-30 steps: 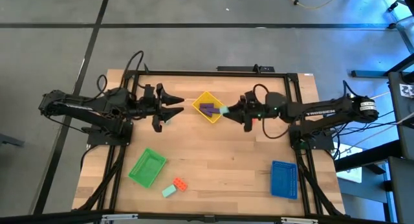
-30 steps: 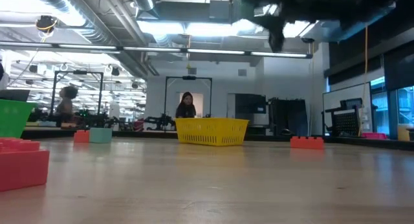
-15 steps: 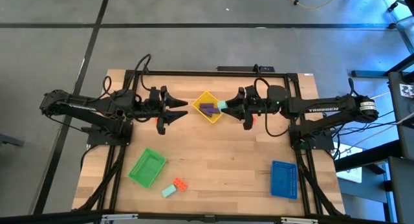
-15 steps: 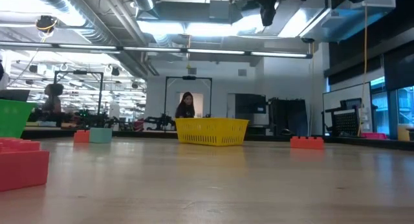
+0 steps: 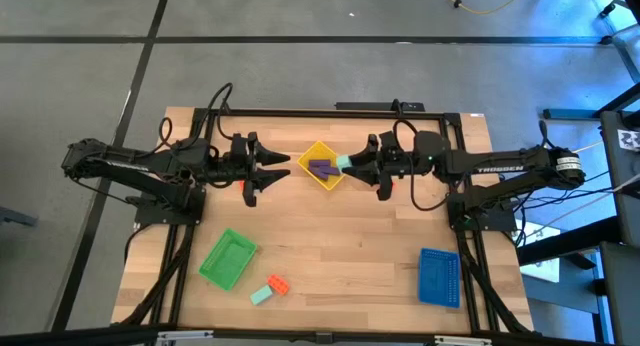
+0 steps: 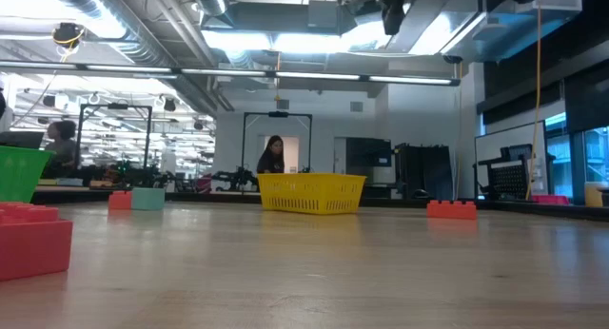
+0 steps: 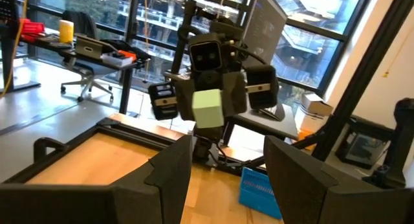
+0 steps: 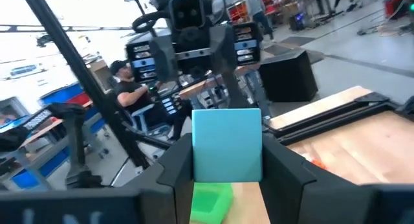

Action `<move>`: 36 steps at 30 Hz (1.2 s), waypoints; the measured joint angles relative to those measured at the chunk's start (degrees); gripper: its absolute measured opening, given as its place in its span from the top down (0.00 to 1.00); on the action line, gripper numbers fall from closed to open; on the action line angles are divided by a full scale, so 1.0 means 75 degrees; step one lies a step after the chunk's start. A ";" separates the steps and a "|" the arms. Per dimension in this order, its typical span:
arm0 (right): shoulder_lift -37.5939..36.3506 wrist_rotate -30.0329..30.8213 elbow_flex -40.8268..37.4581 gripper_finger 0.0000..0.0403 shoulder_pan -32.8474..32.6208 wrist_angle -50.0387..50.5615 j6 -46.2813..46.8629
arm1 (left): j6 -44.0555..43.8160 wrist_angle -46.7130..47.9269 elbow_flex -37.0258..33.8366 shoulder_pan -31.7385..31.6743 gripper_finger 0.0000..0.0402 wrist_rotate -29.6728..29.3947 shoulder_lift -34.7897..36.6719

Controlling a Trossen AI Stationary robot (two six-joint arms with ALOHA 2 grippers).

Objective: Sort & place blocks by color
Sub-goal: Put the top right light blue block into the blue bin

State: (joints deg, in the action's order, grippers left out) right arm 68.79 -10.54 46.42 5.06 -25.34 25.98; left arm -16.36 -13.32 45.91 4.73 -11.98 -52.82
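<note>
High view: right gripper (image 5: 345,164) grasps 1 mint-teal block (image 8: 227,145) beside the yellow tray (image 5: 306,156); left gripper (image 5: 284,168), released, faces the tray's opposite side.

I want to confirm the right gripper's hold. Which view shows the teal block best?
The right wrist view: the teal block fills the gap of the right gripper. The left wrist view shows it pale and distant; the high view, a speck; the low view, nothing.

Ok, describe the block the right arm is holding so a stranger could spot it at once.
Find the yellow tray at the table's far middle. At its right edge hovers the right pincer, shut on a mint-teal block. It is the only block held off the table; the purple ones lie inside the tray.
</note>
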 joint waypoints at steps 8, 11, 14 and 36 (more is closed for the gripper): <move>0.0000 -0.1110 0.1561 0.67 -0.0887 0.5017 0.0328 | 0.0000 -0.0001 0.0000 0.0000 0.54 0.0002 0.0000; 0.0000 -0.0910 0.1849 0.67 -0.1842 0.7243 0.0795 | 0.0000 -0.0002 0.0000 0.0000 0.54 0.0002 0.0000; 0.0000 -0.0679 0.1747 0.67 -0.3030 0.8876 0.1828 | 0.0000 -0.0003 0.0000 0.0000 0.54 0.0002 0.0000; 0.0023 0.0344 -0.1505 0.67 -0.7009 0.8825 0.8541 | -0.0006 -0.0046 0.0000 0.0000 0.54 -0.0088 0.0000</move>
State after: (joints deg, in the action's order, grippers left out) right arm 68.97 -7.96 35.13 -47.51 40.85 90.03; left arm -16.40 -13.67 45.91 4.73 -12.64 -52.82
